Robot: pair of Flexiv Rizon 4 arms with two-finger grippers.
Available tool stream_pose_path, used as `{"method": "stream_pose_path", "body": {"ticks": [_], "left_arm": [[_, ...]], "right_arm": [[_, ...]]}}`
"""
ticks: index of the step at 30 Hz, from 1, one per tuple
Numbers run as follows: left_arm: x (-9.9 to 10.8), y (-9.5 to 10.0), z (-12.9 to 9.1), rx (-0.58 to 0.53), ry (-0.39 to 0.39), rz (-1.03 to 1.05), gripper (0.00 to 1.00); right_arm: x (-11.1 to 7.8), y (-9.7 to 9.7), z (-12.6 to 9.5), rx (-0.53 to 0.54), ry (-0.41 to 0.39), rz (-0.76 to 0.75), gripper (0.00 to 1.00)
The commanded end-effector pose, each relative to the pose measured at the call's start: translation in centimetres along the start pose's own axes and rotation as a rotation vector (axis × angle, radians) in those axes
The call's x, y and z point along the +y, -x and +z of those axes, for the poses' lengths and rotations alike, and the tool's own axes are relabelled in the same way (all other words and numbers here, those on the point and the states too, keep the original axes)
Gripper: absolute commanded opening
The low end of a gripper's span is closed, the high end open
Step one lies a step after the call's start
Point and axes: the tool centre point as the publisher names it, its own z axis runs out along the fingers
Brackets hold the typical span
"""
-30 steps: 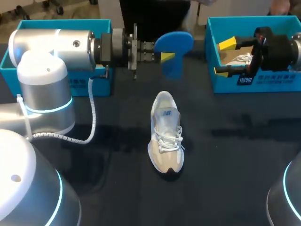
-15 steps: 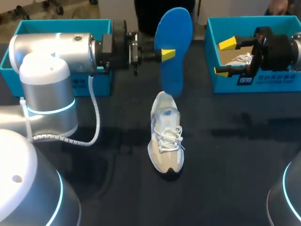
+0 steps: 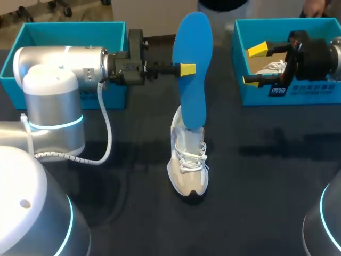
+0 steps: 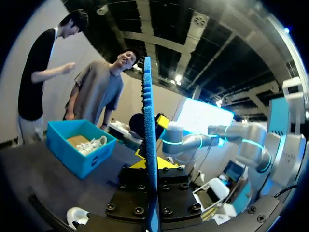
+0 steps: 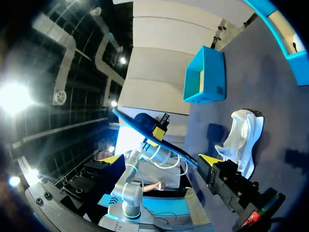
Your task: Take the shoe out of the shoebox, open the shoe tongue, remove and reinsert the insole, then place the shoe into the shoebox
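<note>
Just short of mid-table lies the beige-and-white laced sneaker (image 3: 187,165), toe toward the robot, heel away. Over its heel opening the long blue foam insole (image 3: 193,101) stands on end, its lower tip at the collar or just inside; which is unclear. The left gripper (image 3: 187,69) pinches it mid-length from the side. Seating it likely means laying its long axis down toward the toe. Farther off, the right gripper (image 3: 254,65) hangs wide open and empty over the teal plastic shoebox (image 3: 319,90).
</note>
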Motion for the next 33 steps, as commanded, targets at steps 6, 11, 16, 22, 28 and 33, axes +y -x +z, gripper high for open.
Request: {"method": "stream_pose_path", "body": {"ticks": [6, 11, 16, 22, 28, 33], "left_arm": [[-0.4, 1.2, -0.7, 0.171, 0.004, -1.122, 0.0], [-0.6, 1.5, -0.2, 0.209, 0.026, -1.246, 0.0], [-0.3, 1.8, -0.2, 0.208, 0.016, -1.316, 0.0], [-0.3, 1.8, -0.2, 0.208, 0.016, -1.316, 0.0], [-0.3, 1.8, -0.2, 0.208, 0.016, -1.316, 0.0], [-0.2, 2.5, -0.2, 0.189, -0.002, -1.272, 0.0]], "right_arm": [[0.0, 0.0, 0.1, -0.001, 0.002, 0.0, 1.0], [0.0, 0.0, 0.1, -0.001, 0.002, 0.0, 1.0], [0.0, 0.0, 0.1, -0.001, 0.002, 0.0, 1.0], [0.0, 0.0, 0.1, -0.001, 0.002, 0.0, 1.0], [0.0, 0.0, 0.1, -0.001, 0.002, 0.0, 1.0], [0.5, 0.3, 1.1, -0.159, 0.064, 0.102, 1.0]]}}
